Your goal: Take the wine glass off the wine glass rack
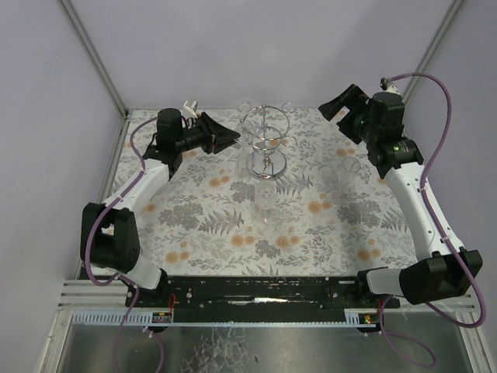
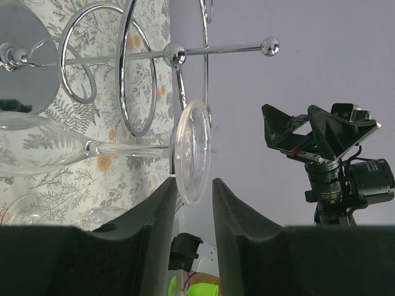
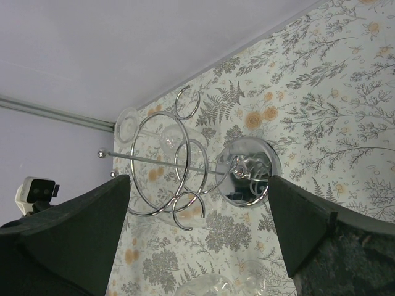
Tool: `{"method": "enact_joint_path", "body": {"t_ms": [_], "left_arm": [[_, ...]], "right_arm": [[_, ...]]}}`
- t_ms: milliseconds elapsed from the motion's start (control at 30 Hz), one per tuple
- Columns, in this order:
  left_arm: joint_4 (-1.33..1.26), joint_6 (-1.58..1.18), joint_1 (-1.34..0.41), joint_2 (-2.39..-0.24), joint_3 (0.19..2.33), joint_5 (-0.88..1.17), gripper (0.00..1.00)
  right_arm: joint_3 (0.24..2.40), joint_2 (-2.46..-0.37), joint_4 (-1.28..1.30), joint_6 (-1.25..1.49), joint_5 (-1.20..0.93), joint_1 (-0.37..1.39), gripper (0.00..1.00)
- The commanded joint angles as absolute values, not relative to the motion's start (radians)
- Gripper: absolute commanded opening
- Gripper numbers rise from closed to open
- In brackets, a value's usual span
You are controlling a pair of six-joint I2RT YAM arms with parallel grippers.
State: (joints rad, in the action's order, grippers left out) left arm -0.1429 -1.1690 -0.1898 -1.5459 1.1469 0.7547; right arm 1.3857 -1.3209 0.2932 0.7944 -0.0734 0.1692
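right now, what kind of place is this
Probably a robotics lab cell, not a home: plain walls box in a floral-clothed table, two arms bolted at its edge, with a wine glass rack on it.

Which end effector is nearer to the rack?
Left. The left end effector sits just left of the rack, nearly shut at a glass foot; the right end effector hangs farther off, to the rack's right, open.

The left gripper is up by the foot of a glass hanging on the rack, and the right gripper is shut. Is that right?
Not quite: the right gripper is open, its fingers spread wide, as the right wrist view shows. The left gripper is indeed by the foot of a glass hanging on the rack.
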Motion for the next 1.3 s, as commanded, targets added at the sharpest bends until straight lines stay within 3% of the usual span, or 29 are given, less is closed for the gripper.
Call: {"method": "enact_joint_path", "body": {"t_ms": [0,1267], "left_arm": [[-0.197,-1.142,-0.190,-1.555,1.177,0.742,0.28],[-0.153,-1.112,-0.172,-1.516,1.149,0.729,0.23]], "right_arm": [[1.377,-1.281,0.232,0.800,-0.095,0.166,0.99],[1.332,-1.243,0.224,0.810,-0.095,0.167,0.99]]}}
